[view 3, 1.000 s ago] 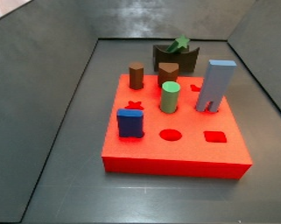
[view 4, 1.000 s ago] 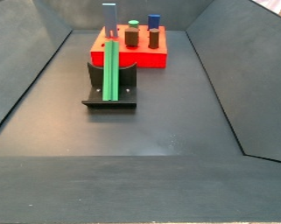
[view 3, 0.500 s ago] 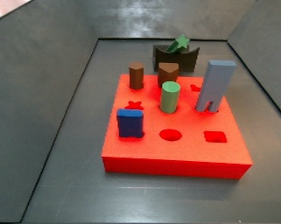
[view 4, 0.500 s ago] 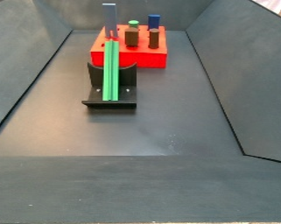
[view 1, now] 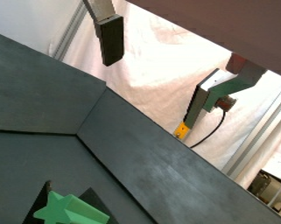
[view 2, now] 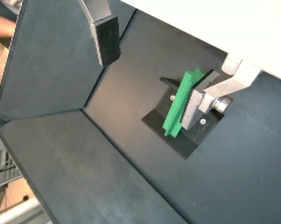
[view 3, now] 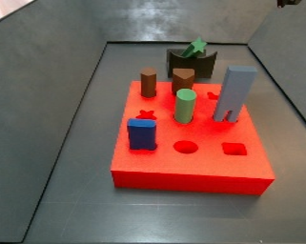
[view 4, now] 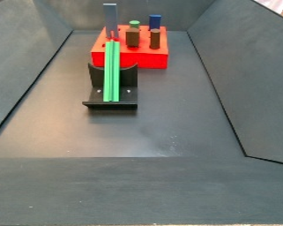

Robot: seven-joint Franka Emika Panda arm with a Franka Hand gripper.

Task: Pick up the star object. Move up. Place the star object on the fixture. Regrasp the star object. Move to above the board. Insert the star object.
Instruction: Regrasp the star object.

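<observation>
The star object, a long bright-green prism, lies tilted on the fixture, its upper end resting in the notch. The second wrist view looks down on it from well above, showing the star object; the first shows its star-shaped end at the bottom edge. My gripper is open, with nothing between the fingers. It hangs high over the fixture, apart from the star object. The red board lies beyond the fixture.
On the board stand a grey-blue block, a light-green cylinder, a blue block and brown pegs. Open holes show near its front edge. Dark sloping walls enclose the floor.
A small dark part has come into the top right corner of a side view. The star object, fixture and board have not moved.
</observation>
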